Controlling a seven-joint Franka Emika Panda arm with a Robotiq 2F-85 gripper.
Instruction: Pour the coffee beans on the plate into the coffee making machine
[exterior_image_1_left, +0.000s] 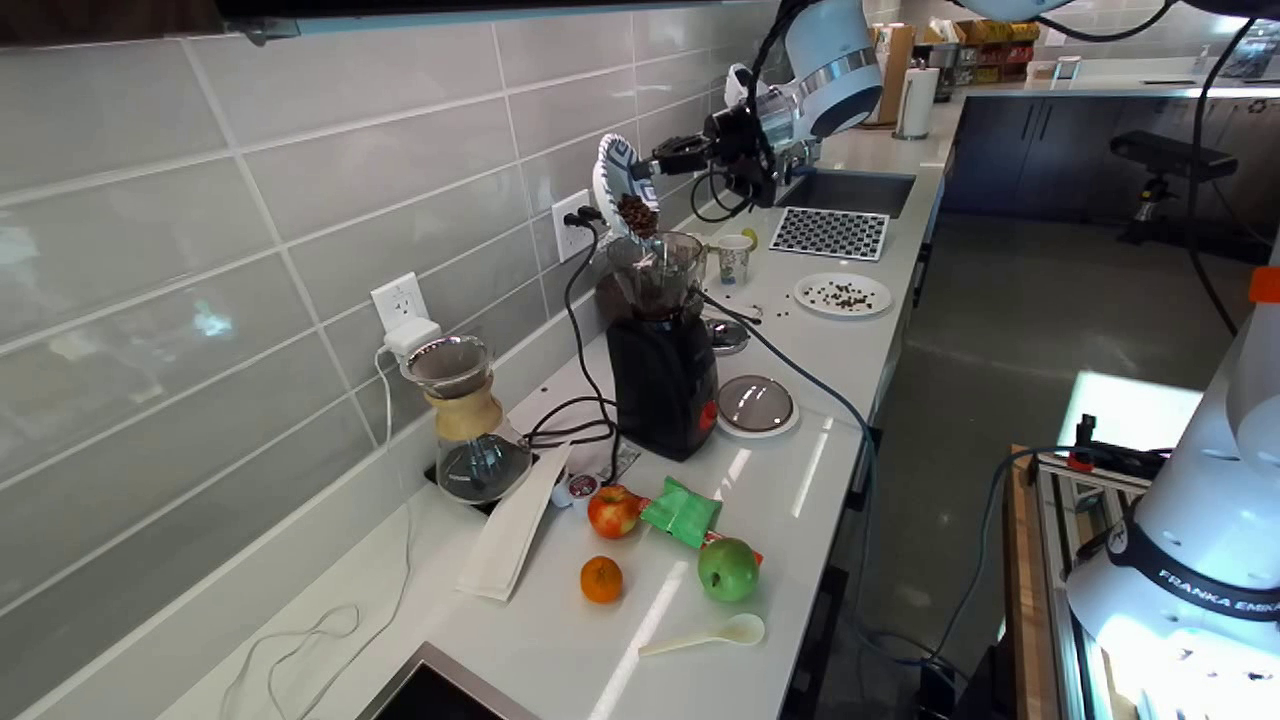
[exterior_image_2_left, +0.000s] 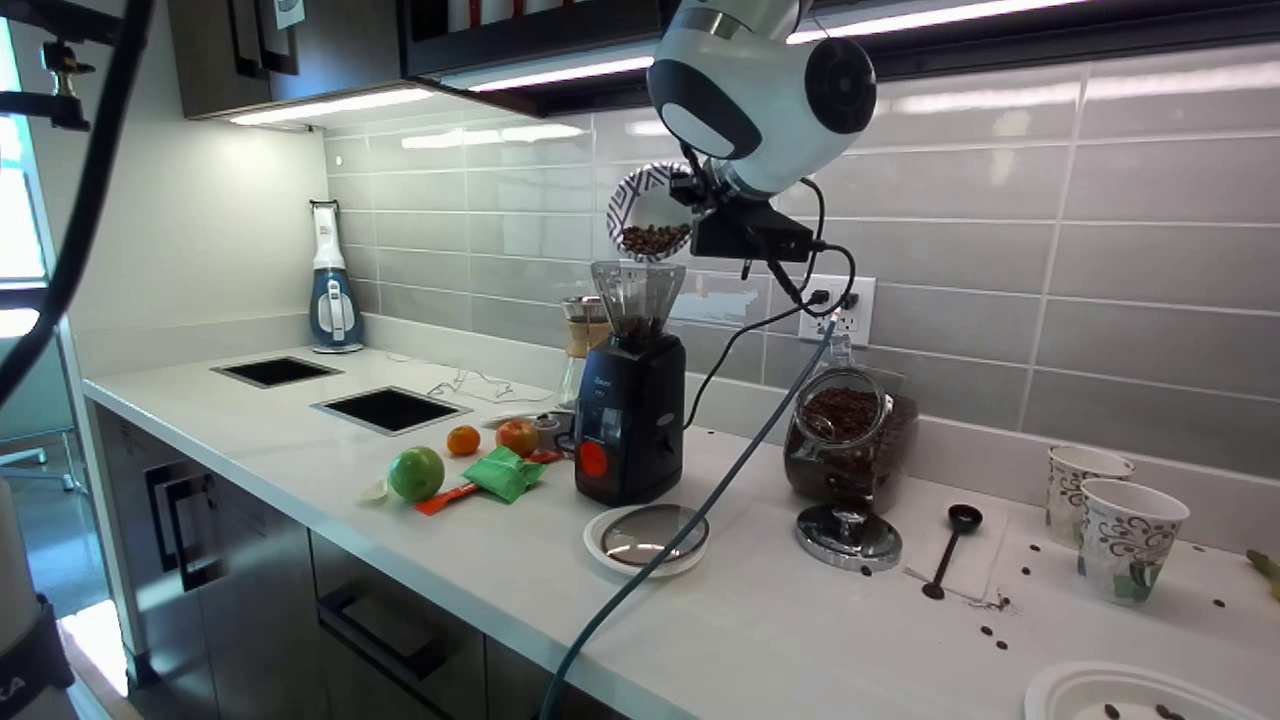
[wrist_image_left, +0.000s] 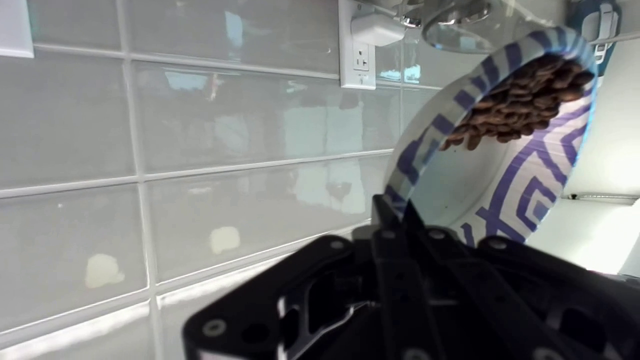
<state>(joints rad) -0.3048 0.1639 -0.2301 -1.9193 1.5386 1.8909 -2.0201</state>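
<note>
- Clearly, my black gripper (wrist_image_left: 398, 207) is pinching the rim of a tilted round white plate with purple-blue markings (wrist_image_left: 535, 170).
- Brown coffee beans (exterior_image_2_left: 655, 240) are lying low in it, above the clear hopper (exterior_image_2_left: 637, 295) of the upright black coffee machine (exterior_image_2_left: 640, 420).
- I'm struggling to read the hopper's contents; an exterior view is cropping a plain white plate (exterior_image_2_left: 1060, 690).
</note>
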